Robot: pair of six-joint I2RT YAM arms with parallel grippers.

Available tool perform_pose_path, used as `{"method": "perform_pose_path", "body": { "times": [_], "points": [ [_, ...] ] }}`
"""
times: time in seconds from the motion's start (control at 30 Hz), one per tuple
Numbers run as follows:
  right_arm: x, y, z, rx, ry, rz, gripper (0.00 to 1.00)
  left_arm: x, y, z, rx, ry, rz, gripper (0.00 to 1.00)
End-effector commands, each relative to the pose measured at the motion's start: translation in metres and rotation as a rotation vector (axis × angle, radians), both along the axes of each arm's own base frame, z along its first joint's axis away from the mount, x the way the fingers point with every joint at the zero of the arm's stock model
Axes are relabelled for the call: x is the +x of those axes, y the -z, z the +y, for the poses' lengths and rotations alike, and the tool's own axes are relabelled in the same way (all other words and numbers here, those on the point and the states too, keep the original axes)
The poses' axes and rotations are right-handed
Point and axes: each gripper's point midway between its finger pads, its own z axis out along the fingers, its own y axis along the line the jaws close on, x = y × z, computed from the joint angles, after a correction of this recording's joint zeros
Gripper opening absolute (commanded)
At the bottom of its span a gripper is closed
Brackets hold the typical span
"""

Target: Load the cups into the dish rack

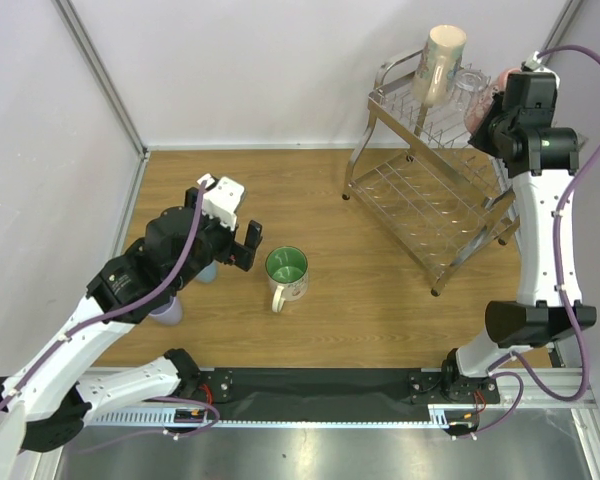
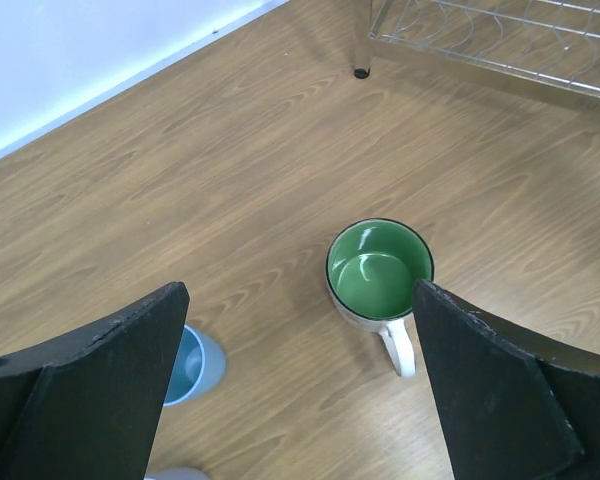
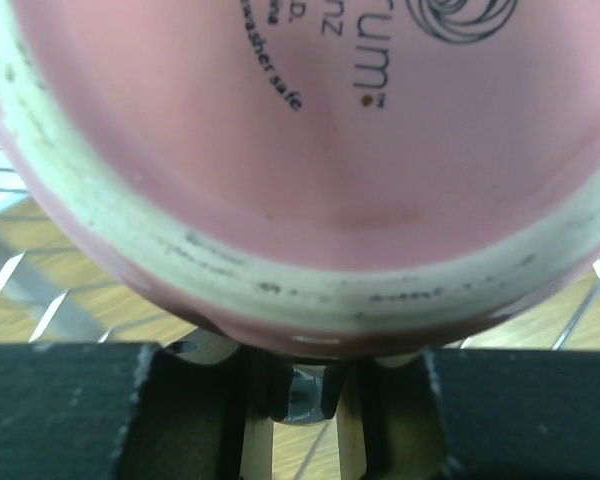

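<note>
The dish rack (image 1: 430,200) stands at the back right. A beige mug (image 1: 444,60) and a clear glass (image 1: 470,84) sit upside down on its top tier. My right gripper (image 1: 492,118) is at that tier, shut on the pink mug (image 1: 478,108). That mug's base (image 3: 300,150) fills the right wrist view above the gripper (image 3: 305,390). My left gripper (image 1: 230,250) hangs open above the table. Below it are the white mug with green inside (image 2: 380,268) and the light-blue tumbler (image 2: 195,365). It touches neither of them.
The lavender tumbler (image 1: 167,310) stands under the left arm, near the table's left edge. The white mug (image 1: 286,271) has its handle toward the near edge. One rack leg (image 2: 361,70) stands beyond it. White walls close the back and the sides.
</note>
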Motion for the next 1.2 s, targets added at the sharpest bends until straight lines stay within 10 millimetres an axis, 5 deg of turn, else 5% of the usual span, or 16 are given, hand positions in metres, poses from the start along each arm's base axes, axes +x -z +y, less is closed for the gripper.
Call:
{"method": "perform_pose_path", "body": {
  "times": [0.0,0.4,0.73,0.83,1.17],
  "points": [
    [0.014,-0.037,-0.015,-0.061,0.053,-0.132,0.0,0.003,-0.008,0.003,0.023,0.019,-0.059,0.99],
    [0.014,-0.012,-0.028,-0.12,0.101,-0.035,0.01,0.004,0.0,0.001,0.02,0.023,-0.043,1.0],
    [0.002,0.001,-0.024,-0.108,0.078,-0.002,0.52,0.002,0.0,-0.011,-0.028,0.047,-0.005,1.0],
    [-0.001,-0.005,-0.023,-0.096,0.078,-0.02,0.76,0.001,-0.003,-0.014,-0.053,0.049,0.009,1.0],
    [-0.032,-0.04,0.007,0.024,-0.013,-0.11,0.89,0.001,-0.009,-0.037,-0.183,0.06,0.086,1.0]
  ]
}}
